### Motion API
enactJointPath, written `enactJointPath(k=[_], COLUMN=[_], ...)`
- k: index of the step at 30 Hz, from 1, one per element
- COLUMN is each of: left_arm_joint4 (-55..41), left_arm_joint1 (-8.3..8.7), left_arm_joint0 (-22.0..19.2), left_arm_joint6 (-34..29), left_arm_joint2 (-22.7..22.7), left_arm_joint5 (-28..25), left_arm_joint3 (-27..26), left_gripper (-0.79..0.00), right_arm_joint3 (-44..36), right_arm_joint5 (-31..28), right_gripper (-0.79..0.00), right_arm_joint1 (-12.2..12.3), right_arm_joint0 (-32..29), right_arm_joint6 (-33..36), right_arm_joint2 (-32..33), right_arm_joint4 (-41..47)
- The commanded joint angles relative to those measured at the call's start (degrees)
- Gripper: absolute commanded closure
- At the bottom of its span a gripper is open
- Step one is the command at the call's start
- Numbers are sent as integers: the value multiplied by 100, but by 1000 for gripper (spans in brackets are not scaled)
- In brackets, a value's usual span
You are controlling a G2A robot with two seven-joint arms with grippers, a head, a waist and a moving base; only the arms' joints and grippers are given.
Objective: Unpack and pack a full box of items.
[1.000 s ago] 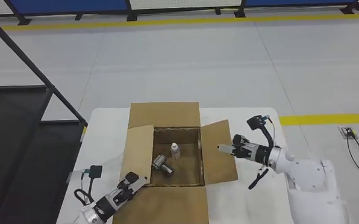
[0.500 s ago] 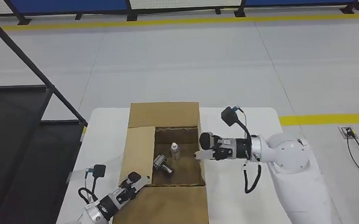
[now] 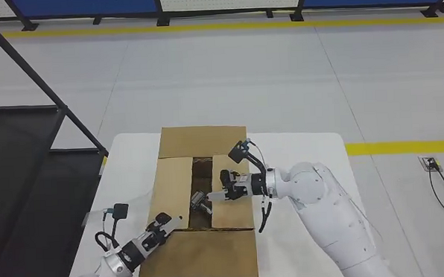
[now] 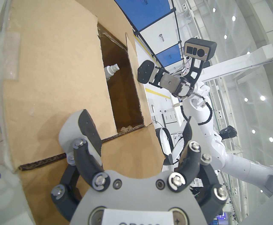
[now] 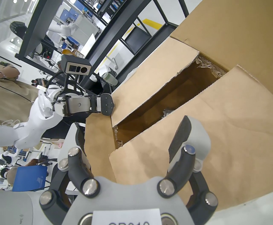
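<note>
Top view — narrow gap between box (image 3: 190, 255) flaps, right tool (image 3: 215, 195) at edge

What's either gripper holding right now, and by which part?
Nothing is held. The right gripper is open over the right flap; the left gripper is open by the front flap.

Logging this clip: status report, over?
Left gripper open at box corner. Right gripper open over right flap. Side flaps nearly shut, bottle inside. Nothing blocking.
</note>
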Motion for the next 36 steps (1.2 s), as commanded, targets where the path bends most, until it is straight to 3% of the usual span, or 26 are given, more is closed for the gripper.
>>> enactJointPath(k=[1,25,30,36], left_arm_joint4=[24,-40,-420,-1258], left_arm_joint1=[8,86,108,171], left_arm_joint0=[-44,-195,-43,225], left_arm_joint6=[-15,49,124,-111], left_arm_joint2=[36,141,-82,-787], left_arm_joint5=[59,125,-84,-282], left_arm_joint3=[36,159,-102,-374], left_gripper=[-785,-785,-785,-785], right_arm_joint3=[74,-63,-292,-378], right_arm_joint5=[-12,11,-1,125], right_gripper=[-785,-785,-785,-785], right_arm_joint1=[-14,65,141,256], right_arm_joint0=[9,60,-34,-97], right_arm_joint6=[-240,-858,-975,-1103], right_arm_joint2=[-126,-485,-307,41], right_arm_joint4=[-202,-815,-771,-684])
